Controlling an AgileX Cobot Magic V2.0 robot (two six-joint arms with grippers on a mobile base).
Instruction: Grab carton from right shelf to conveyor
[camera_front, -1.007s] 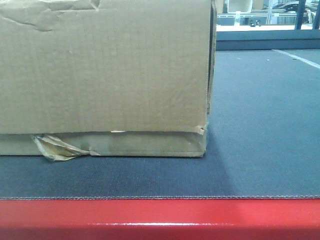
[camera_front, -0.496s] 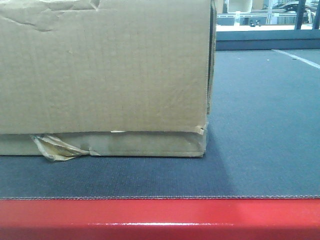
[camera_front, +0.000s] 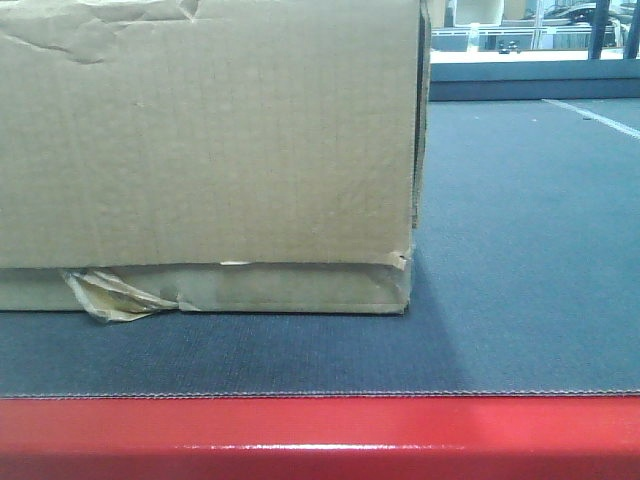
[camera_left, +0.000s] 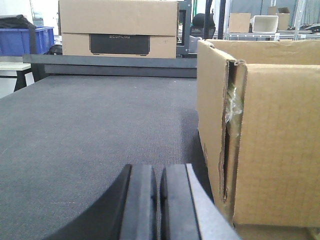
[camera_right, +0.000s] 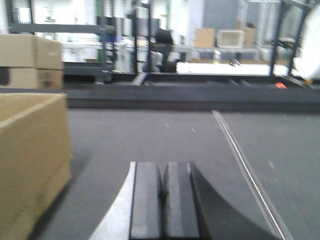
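Left fingers: both dark pads of the left gripper are pressed together with nothing between them, low over the grey belt surface.
Right fingers: the pads of the right gripper likewise meet face to face and hold nothing; this view is somewhat blurred.
Carton: the brown corrugated carton sits on the conveyor, close to its near edge and toward the left, filling the upper left of the front view.
Carton condition: its lower front edge carries a strip of worn tape, with a torn, crumpled piece at the bottom left; the upper face is creased near the top.
Carton seen from left wrist: the carton stands just beside the left gripper, on that view's right, with a side flap gaping slightly and a bit of clear tape showing in the gap.
Carton seen from right wrist: a corner of the carton is on that view's left, near but apart from the right gripper.
Conveyor: a dark grey textured belt running back toward the far edge, with a red rail along the near edge.
Far edge, left wrist view: two stacked cartons stand beyond the far edge, the lower one bearing a dark panel; a blue bin is at the far left.
Far edge, right wrist view: metal shelving stands beyond the far edge, and a pale line runs along the belt to the right of the gripper.
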